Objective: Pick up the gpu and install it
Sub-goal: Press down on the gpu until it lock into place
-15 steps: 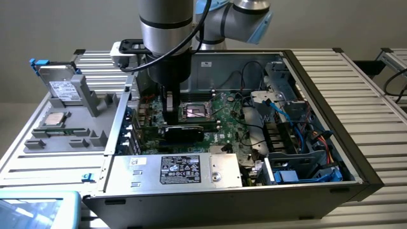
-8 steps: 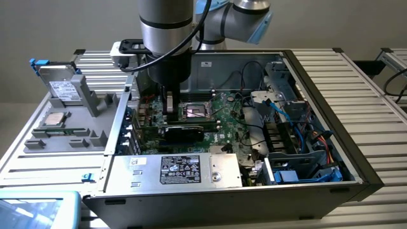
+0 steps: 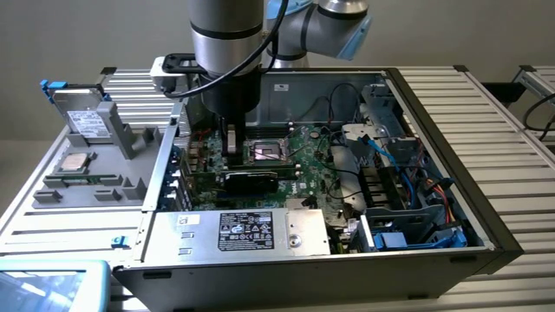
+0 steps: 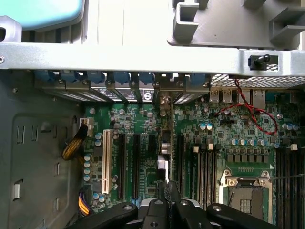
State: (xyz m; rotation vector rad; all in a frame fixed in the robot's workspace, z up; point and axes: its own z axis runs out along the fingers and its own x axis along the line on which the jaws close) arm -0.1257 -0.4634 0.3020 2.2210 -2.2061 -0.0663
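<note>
My gripper [image 4: 167, 191] is closed, its black fingers pinched together on the thin top edge of the gpu [image 3: 251, 177], which I see edge-on in the wrist view as a narrow line standing upright over the expansion slots [image 4: 136, 164]. In the exterior view the arm [image 3: 227, 49] reaches straight down into the open computer case [image 3: 451, 214], and the card, a dark block with a green strip along its top, stands on the motherboard [image 3: 303, 146] just in front of the bare processor socket [image 3: 267, 151]. I cannot tell whether the card is fully seated.

The case lies on its side on a ribbed metal table [image 3: 511, 162] before a plain grey wall. A silver power supply [image 3: 251, 231] with a black label fills the near corner. Blue and black cables [image 3: 390, 153] crowd the drive bays at the exterior view's right. At the exterior view's left, a grey parts tray [image 3: 95, 175] holds a silver drive [image 3: 87, 123] standing upright, a processor chip [image 3: 71, 162] and a memory stick [image 3: 84, 179].
</note>
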